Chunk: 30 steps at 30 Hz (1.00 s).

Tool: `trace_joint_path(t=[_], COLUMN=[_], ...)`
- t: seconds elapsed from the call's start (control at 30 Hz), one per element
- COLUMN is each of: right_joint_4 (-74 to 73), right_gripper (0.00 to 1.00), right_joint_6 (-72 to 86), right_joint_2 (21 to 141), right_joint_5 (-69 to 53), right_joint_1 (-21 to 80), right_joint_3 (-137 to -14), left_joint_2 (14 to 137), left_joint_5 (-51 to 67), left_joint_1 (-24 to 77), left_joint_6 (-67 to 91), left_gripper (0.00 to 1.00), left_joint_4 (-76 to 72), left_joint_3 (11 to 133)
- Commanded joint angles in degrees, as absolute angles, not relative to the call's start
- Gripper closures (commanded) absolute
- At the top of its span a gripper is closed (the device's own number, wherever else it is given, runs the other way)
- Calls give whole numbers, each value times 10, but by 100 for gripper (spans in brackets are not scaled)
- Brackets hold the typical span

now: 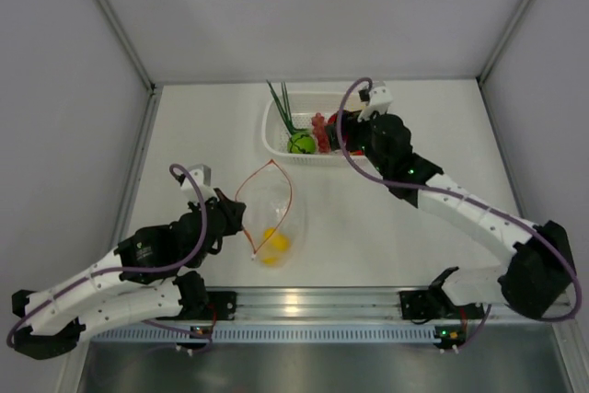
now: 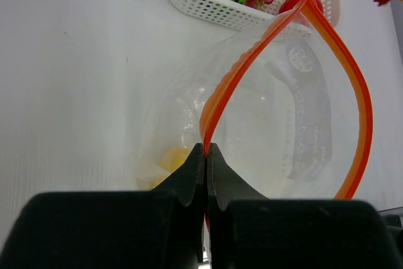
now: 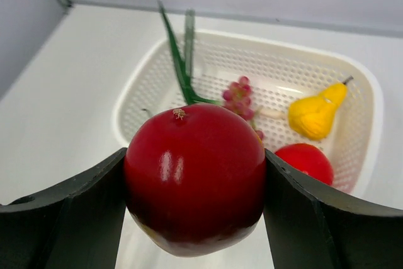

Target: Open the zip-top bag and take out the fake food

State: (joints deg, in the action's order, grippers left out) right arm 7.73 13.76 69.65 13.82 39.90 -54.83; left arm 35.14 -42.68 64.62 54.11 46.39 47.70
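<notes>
Orange-red zip strip [image 2: 217,108] pinched by raised left jaws; red fruit [image 3: 195,177] gripped by outstretched right jaws at basket [image 3: 283,61].

The top camera looks down over the table [image 1: 368,236]; both wrist cameras look closely toward the shared basket [image 3: 271,61].

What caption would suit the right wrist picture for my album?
Right gripper holds a glossy red round plastic fruit by the white perforated plastic basket.
</notes>
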Motion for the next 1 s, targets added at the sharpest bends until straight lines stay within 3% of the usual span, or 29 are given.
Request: trace_joint_path(t=[0.0,0.37,0.47,0.6,0.77,0.97], right_joint_4=[20,-79,-106,-116,-118,-132], right_gripper=[55,45,33,1,1,1], right_joint_6=[153,132,131,139,137,143], right_joint_2=[793,1041,1085,1094,1057,982], right_joint_5=[169,201,207,209,210,74], right_joint_1=[358,325,325,324,324,319], right_joint_3=[-634,-829,-866,-878,-868,-837], left_joint_2=[352,383,396,409,425,439], left_joint_5=[-421,-367,-350,-348,-348,-358], left_joint_1=[649,649,649,649,649,649], left_joint_6=[548,561,563,569,568,580], left_gripper=[100,100,100,100,100,100], left_joint_4=[464,462,463,461,461,460], left_joint_3=[499,514,524,531,544,545])
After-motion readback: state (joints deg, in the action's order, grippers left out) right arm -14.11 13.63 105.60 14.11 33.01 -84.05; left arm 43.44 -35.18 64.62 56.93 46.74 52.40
